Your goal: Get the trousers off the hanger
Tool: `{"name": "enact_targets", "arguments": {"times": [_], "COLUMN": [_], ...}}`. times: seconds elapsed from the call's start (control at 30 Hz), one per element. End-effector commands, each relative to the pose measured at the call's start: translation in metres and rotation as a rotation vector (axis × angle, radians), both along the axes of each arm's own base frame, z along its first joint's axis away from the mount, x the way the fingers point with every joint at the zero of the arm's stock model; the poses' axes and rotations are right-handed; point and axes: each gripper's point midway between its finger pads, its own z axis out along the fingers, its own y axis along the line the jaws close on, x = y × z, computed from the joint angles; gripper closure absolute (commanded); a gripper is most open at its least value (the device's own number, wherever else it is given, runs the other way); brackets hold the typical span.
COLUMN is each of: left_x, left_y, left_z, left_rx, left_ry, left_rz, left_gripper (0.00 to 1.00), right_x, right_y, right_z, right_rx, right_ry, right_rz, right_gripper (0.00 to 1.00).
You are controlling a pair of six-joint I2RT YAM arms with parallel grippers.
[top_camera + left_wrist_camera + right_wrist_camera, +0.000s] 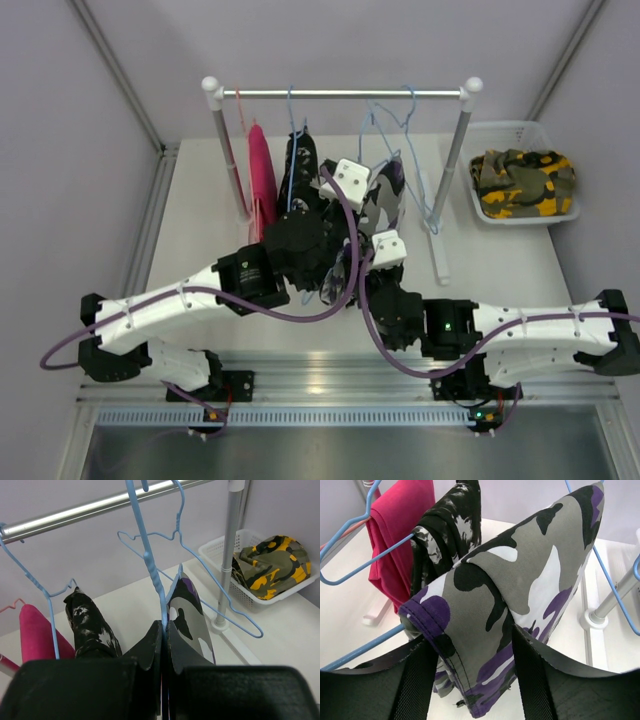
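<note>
Two pairs of trousers hang on the rail (340, 94): hot pink (262, 180), and black with white print (299, 170); a purple-white-black camouflage (382, 200) pair is on a hanger held off the rail. My left gripper (164, 625) is shut on the wire of the blue hanger (150, 560) that carries the camouflage pair (187, 610). My right gripper (471, 634) has its fingers on both sides of the hanging camouflage trousers (520, 575), closing on the cloth near its lower hem. The yellow-olive camouflage pair (522, 182) lies in the white basket (560, 215).
An empty blue hanger (220, 607) hangs on the rail to the right of the held one. The rack's right post (455, 150) stands between the hangers and the basket. Both arms cross in front of the rack.
</note>
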Motion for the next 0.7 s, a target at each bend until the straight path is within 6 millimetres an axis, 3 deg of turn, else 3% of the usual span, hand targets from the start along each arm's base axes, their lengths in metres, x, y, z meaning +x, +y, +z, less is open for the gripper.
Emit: {"name": "enact_targets", "arguments": {"times": [0.0,0.07,0.1,0.27,0.3,0.67], "left_x": [-0.010,-0.012,-0.012,-0.017,-0.018,-0.016], "left_y": [0.022,0.023,0.023,0.024,0.024,0.022], "left_z": [0.059,0.058,0.058,0.051,0.050,0.027], "left_rx": [-0.219,-0.202,-0.195,-0.172,-0.174,-0.137], "left_ry": [-0.066,-0.069,-0.070,-0.064,-0.062,-0.045], "left_rz": [0.009,0.017,0.021,0.021,0.019,0.036], "left_gripper": [1.00,1.00,1.00,1.00,1.00,1.00], "right_x": [0.008,0.009,0.009,0.009,0.009,0.006], "right_y": [-0.021,-0.023,-0.024,-0.029,-0.031,-0.020], "right_z": [0.013,0.013,0.013,0.017,0.018,0.032], "right_rx": [0.059,0.057,0.054,0.066,0.070,0.097], "right_ry": [-0.029,-0.031,-0.032,-0.033,-0.034,-0.039], "right_rz": [-0.114,-0.117,-0.113,-0.116,-0.123,-0.046], "right_gripper": [0.44,0.52,0.64,0.89,1.00,1.00]}}
